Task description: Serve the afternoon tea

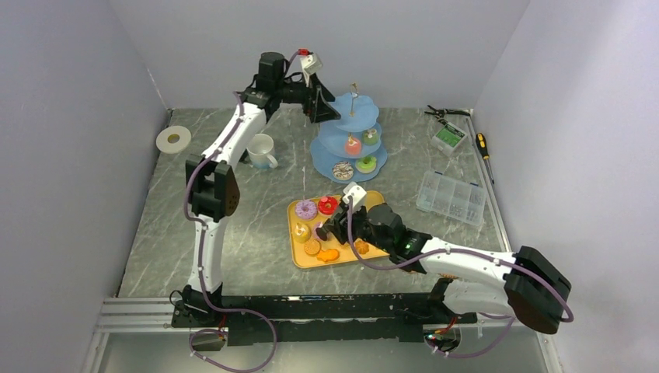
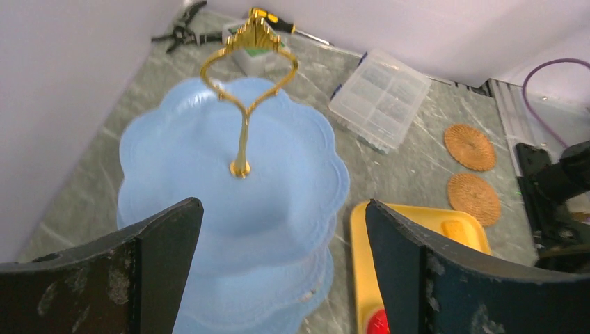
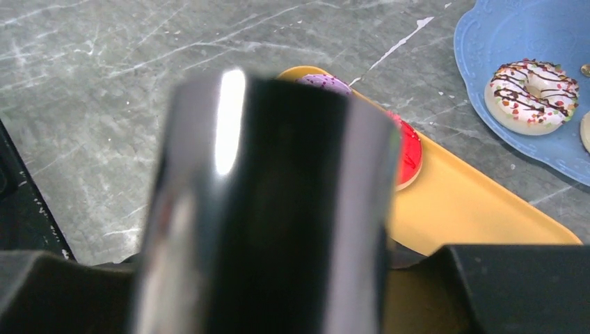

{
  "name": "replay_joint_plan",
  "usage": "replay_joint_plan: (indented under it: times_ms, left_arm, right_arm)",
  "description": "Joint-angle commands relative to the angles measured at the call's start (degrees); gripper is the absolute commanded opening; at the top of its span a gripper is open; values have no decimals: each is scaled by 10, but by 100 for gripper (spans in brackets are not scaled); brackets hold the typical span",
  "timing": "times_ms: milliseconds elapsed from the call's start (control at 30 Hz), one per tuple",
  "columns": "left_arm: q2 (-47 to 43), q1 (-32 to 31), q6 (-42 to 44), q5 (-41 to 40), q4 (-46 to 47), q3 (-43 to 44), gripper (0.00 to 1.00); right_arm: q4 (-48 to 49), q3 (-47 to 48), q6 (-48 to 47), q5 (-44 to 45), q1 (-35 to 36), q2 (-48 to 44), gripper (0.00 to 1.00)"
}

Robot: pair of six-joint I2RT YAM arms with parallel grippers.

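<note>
The light-blue three-tier stand (image 1: 346,140) stands at the back, with cupcakes (image 1: 353,144) on its middle tier and doughnuts (image 1: 343,170) on its lowest. My left gripper (image 1: 322,109) hangs open just above the bare top tier (image 2: 229,139), its fingers (image 2: 167,243) either side with nothing between them. A white mug (image 1: 262,150) sits to the stand's left. My right gripper (image 1: 336,227) is low over the tray's doughnuts (image 1: 305,208) and orange biscuits (image 1: 312,247). A dark, glossy cylinder (image 3: 271,209) fills the space between its jaws, with a gap on the right side.
The flat yellow tray (image 1: 298,259) lies mid-table with a red doughnut (image 3: 409,156) near the cylinder. At the right are a clear parts box (image 1: 451,196), a green box (image 1: 448,137), a screwdriver (image 1: 483,145) and pliers (image 1: 444,112). A tape roll (image 1: 173,139) lies far left. Two woven coasters (image 2: 469,147) lie beyond the tray.
</note>
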Motion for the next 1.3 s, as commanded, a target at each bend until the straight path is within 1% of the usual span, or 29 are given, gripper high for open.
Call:
replay_joint_plan:
  times_ms: [0,100,167,300,400,500,600,700,867,967,1033,1067,1133,1167,1200,1233,1267]
  left_arm:
    - [41,-17,-60,23,150,65,93]
    - [84,-17,-117,19,205,109,93]
    - [101,-19,-144,14,252,116,93]
    - [122,-28,-154,16,294,122,91]
    - [129,-32,-157,9,317,114,88]
    - [141,-32,-165,8,332,120,81]
    - [155,-34,-177,27,344,136,75]
    - [169,-39,-186,52,354,153,73]
    - [181,-42,-200,59,375,155,59]
    - [184,-42,-205,56,385,155,55]
    - [185,-42,-210,51,395,157,49]
    - [186,-42,-213,47,399,159,44]
    - [186,-42,-218,32,403,161,25]
    - [186,-43,-219,28,405,161,19]
    - [186,-43,-218,26,405,161,15]
    - [185,-43,-218,24,406,161,13]
    - [184,-43,-218,22,405,161,13]
  right_arm:
    - [-1,2,19,3,2,-41,37]
    - [-14,3,26,10,2,-64,37]
    - [-22,6,28,14,2,-75,37]
    - [-40,14,29,18,2,-89,36]
    - [-45,17,35,19,2,-97,36]
    - [-49,16,41,18,2,-103,36]
    - [-53,16,44,18,3,-104,36]
    - [-53,12,47,22,2,-104,36]
    - [-57,12,51,28,2,-104,36]
    - [-60,14,51,29,2,-103,36]
    - [-60,14,51,30,3,-102,36]
    - [-60,14,52,31,3,-102,36]
    - [-60,14,53,31,3,-102,37]
    - [-60,14,54,31,2,-101,36]
    - [-60,14,55,31,3,-101,36]
    - [-60,14,55,32,3,-102,36]
    - [-60,14,55,32,3,-103,37]
